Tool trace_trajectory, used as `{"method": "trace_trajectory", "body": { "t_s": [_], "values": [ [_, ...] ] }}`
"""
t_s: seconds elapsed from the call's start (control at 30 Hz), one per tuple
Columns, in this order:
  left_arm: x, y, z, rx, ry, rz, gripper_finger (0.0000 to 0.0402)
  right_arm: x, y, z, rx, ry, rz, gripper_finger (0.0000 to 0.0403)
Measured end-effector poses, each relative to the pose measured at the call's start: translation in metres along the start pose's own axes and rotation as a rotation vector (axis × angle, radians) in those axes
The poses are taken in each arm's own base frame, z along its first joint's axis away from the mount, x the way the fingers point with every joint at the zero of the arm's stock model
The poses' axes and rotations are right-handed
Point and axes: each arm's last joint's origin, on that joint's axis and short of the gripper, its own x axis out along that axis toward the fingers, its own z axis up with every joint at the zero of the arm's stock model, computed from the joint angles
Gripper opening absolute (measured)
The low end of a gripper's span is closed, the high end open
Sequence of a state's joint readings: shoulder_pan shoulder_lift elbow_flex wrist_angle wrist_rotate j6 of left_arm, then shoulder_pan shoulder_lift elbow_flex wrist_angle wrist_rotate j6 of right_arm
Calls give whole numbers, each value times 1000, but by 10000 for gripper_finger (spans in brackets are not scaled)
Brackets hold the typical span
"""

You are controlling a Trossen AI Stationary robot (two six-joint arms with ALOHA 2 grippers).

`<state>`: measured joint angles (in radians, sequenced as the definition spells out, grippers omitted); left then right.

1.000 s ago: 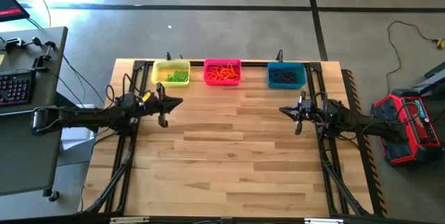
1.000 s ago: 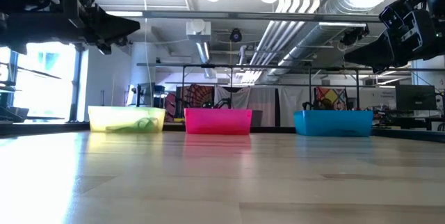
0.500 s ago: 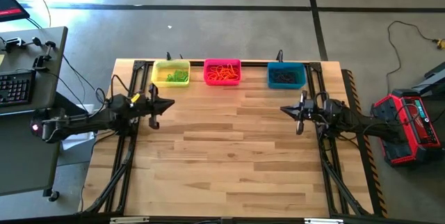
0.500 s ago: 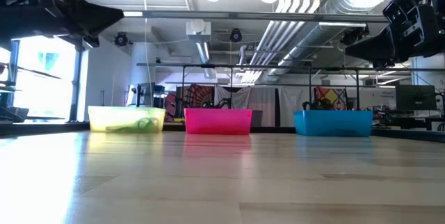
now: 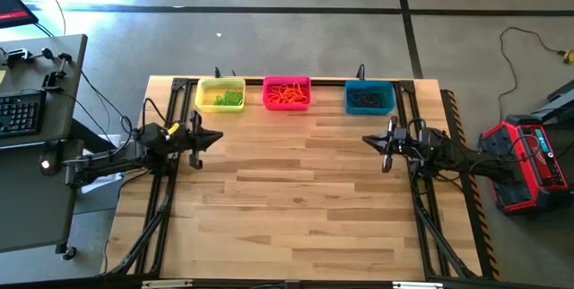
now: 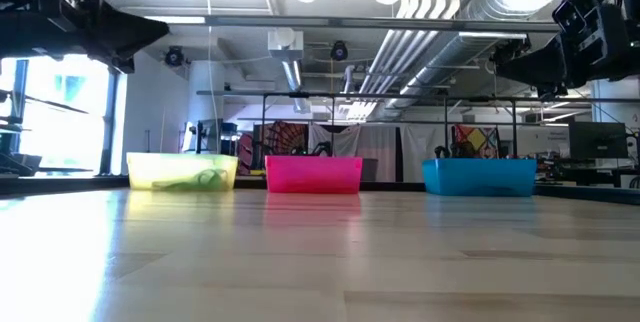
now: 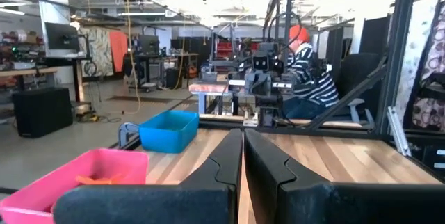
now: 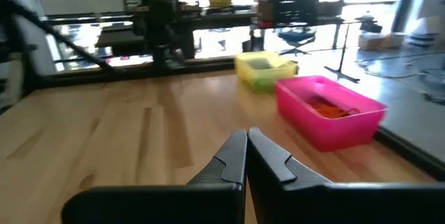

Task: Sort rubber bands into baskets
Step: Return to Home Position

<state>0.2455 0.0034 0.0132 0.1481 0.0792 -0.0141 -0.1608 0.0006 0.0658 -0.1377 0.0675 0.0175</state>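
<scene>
The left gripper [image 5: 213,136], fingers pressed together and empty, hangs above the left side of the table [image 5: 287,199]. The right gripper [image 5: 368,140], likewise closed on nothing, hangs above the right side, and each points inward. The rubber bands lie in the baskets along the far edge: green bands [image 5: 228,100] in the yellow basket [image 5: 220,80], orange bands [image 5: 287,97] in the pink basket [image 5: 287,79], dark bands [image 5: 369,100] in the blue basket [image 5: 369,83].

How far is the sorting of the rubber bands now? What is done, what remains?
Done: green bands lie in the yellow basket, orange bands in the pink basket, dark bands in the blue basket. In hand: nothing; the left gripper and right gripper are shut and empty, raised above the table. Left: I see no loose band on the wood, so probably only parking the arms.
</scene>
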Motion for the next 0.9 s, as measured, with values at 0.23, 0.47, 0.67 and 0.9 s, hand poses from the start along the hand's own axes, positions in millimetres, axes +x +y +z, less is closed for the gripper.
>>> {"method": "trace_trajectory", "body": {
  "t_s": [0.23,0.47,0.67,0.9],
  "values": [
    [0,1,-3,15,35,39,10,0,-4,1,-23,-12,-145,0],
    [0,3,-11,-20,111,95,10,-1,-8,2,-47,-15,-292,0],
    [0,3,-16,-88,158,105,10,-1,-9,2,-48,-13,-316,0],
    [0,5,-14,-32,148,152,10,-1,-9,2,-48,-13,-310,0]
  ]
}}
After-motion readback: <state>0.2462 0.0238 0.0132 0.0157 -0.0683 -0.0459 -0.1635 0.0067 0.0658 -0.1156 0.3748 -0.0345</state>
